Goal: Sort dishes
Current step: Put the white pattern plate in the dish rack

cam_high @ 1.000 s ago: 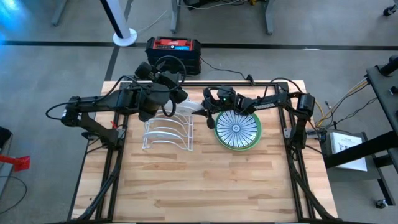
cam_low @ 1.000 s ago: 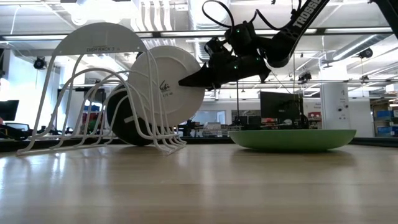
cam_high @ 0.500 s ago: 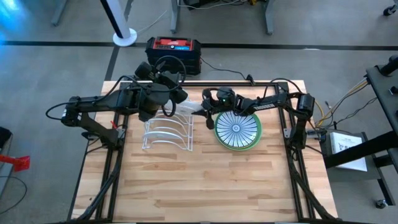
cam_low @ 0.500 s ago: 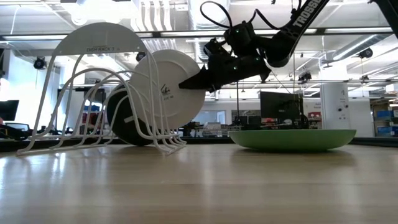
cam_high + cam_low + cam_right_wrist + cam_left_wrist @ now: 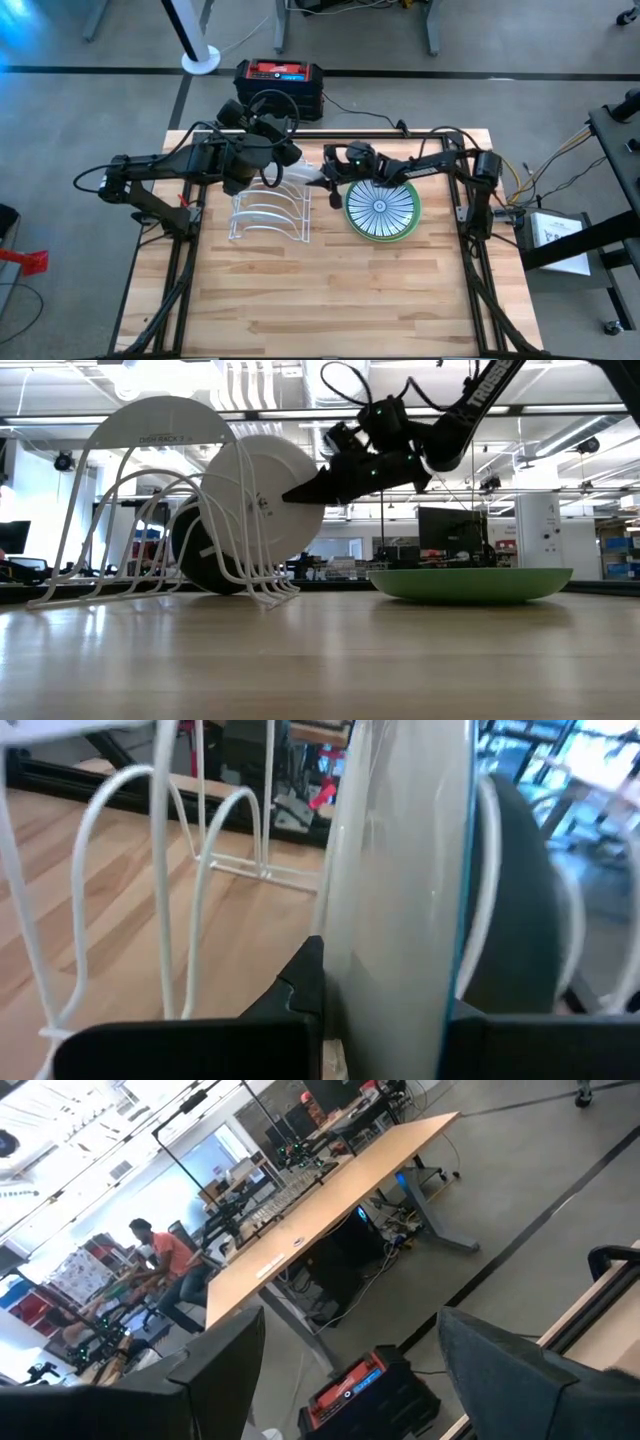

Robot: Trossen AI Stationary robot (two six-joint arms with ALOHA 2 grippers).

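Observation:
A white wire rack (image 5: pixel 268 212) stands left of the table's middle, with a dark plate (image 5: pixel 200 555) upright in one of its slots. My right gripper (image 5: pixel 318 180) is shut on a pale plate (image 5: pixel 255 495), held upright among the rack's wires beside the dark plate (image 5: pixel 520 910). A white plate with blue radial lines (image 5: pixel 381 205) lies on a light green plate (image 5: pixel 470 582) flat on the table to the right. My left gripper (image 5: pixel 350 1370) is open and empty, raised above the rack's far end (image 5: pixel 262 128). My right gripper pinches the pale plate's rim (image 5: pixel 345 970) between its two fingers, one on each face. The fingers (image 5: pixel 300 492) come about level from the table's right side. The plate stands on edge between the rack's wires, its white underside toward the near edge and its lower edge above the rack's base.
A red and black box (image 5: pixel 279 85) sits on the floor beyond the table's far edge. The table's near half (image 5: pixel 330 300) is bare wood. The two stacked plates lie just right of the rack, under my right arm. People sit in the room far behind.
My right gripper has moved a little toward the table's left with the pale plate, which stays upright and has gone slightly deeper among the rack's wires. The left arm has kept still.

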